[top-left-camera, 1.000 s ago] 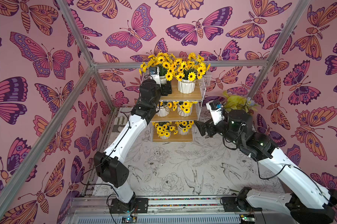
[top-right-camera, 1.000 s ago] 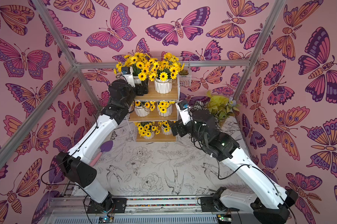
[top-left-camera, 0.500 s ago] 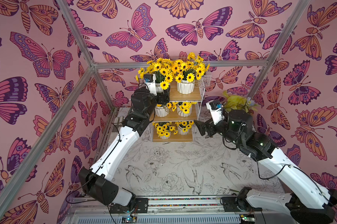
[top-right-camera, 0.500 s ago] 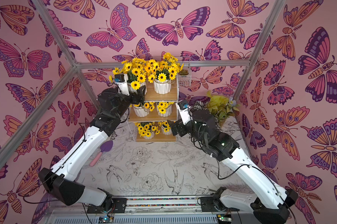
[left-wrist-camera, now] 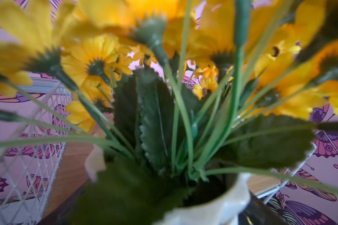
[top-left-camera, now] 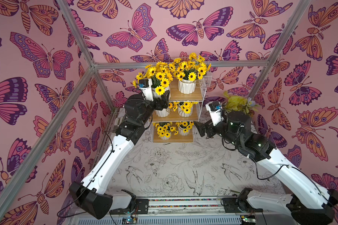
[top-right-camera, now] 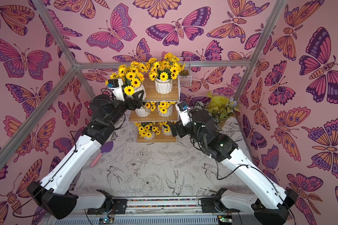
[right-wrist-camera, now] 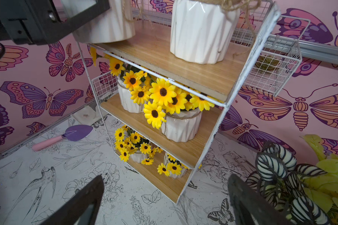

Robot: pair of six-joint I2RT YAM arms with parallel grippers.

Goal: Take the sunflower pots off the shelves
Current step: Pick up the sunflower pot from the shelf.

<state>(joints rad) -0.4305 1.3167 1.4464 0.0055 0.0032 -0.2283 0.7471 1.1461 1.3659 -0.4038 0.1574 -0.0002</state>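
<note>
Sunflower pots point(top-left-camera: 186, 87) fill the shelves point(top-left-camera: 195, 96), two on each wooden board. The left pincer point(top-left-camera: 160, 97) is up at the top board. It is closed around one of them, the held pot point(right-wrist-camera: 113, 21), with its black fingers on the white body. That pot leans a bit at the edge of the board nearest this pincer. I cannot tell if its bottom touches the wood. In the left wrist view its yellow flowers and green leaves stand right above the pincer, very close and blurry. The second top pot point(right-wrist-camera: 201, 33) stands upright just past the held one, away from the pincer.

The right pincer point(right-wrist-camera: 164, 206) is wide open with nothing in it. It hangs in the air above the table point(top-right-camera: 154, 165), apart from the shelves. Ahead of its tips are the middle pots point(right-wrist-camera: 180, 126) and the bottom pots point(right-wrist-camera: 137, 157). A striped plant point(right-wrist-camera: 271, 167) stands close beside it, on the side away from the left pincer. A purple trowel point(top-right-camera: 107, 147) lies on the table below the left arm.
</note>
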